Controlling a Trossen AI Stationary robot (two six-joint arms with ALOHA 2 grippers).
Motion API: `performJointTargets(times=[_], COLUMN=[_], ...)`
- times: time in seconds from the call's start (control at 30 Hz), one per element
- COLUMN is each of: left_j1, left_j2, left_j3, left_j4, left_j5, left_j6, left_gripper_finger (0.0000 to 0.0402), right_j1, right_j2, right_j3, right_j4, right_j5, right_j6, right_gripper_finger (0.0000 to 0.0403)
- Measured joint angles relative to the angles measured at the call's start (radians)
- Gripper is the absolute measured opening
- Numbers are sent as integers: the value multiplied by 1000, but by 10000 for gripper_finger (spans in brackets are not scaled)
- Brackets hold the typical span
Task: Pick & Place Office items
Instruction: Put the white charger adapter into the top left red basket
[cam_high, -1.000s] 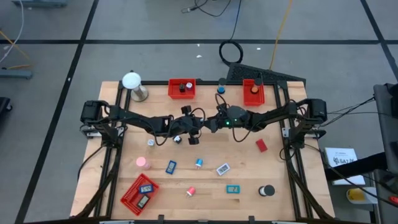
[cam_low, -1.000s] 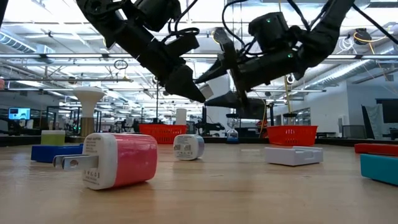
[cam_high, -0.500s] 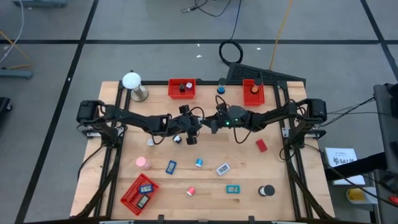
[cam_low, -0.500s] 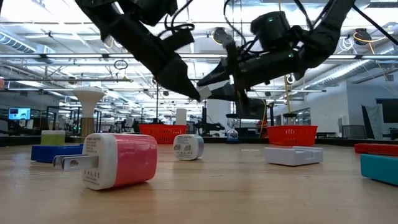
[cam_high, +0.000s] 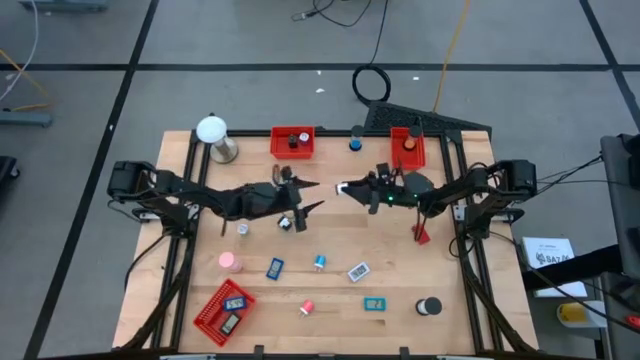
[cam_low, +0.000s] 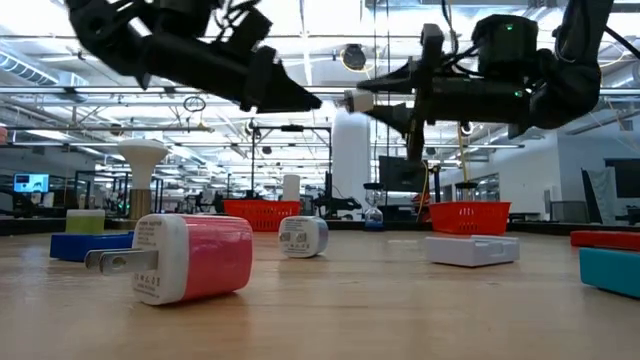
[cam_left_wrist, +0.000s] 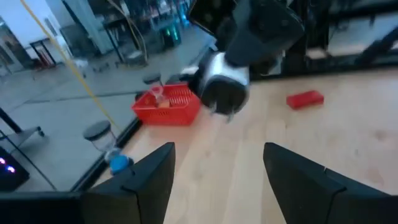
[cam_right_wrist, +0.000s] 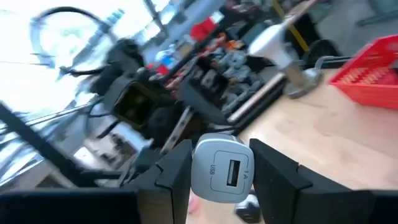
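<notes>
The right gripper (cam_right_wrist: 214, 177) holds a small white USB charger block (cam_right_wrist: 221, 169) clamped between its jaws, in the air above the middle of the wooden worktop (cam_high: 470, 320). It is in front of the gap between the two red mesh trays at the back. The left gripper (cam_high: 308, 196) hovers just beside it with its jaws apart and empty. The charger looks light, rigid and smooth-sided, so it could slip. The grip across its flat sides, port facing the wrist camera, seems the soundest hold. The other small items lie scattered nearer the front edge.
</notes>
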Motion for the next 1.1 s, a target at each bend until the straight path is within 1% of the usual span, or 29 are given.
performJointTargets(times=[0.07,0.1,0.3,0.43,0.73,0.9,1.1], left_j1=[0,0,0,-7,-42,-42,-42], left_j2=[9,9,9,9,9,49,105], left_j3=[6,12,66,83,137,183,230], left_j4=[81,90,72,87,90,77,67], left_j5=[12,28,82,136,124,124,95], left_j6=[9,20,87,140,248,287,319], left_gripper_finger=[245,247,250,251,250,250,246], right_j1=[1,2,18,32,32,35,46], right_j2=[0,0,0,0,0,0,0], right_j3=[9,15,62,78,87,88,95], right_j4=[37,53,75,74,97,107,110], right_j5=[-25,-41,-101,-101,-97,-97,-97], right_j6=[2,2,-13,-23,-22,-13,-13], right_gripper_finger=[127,128,129,129,129,130,130])
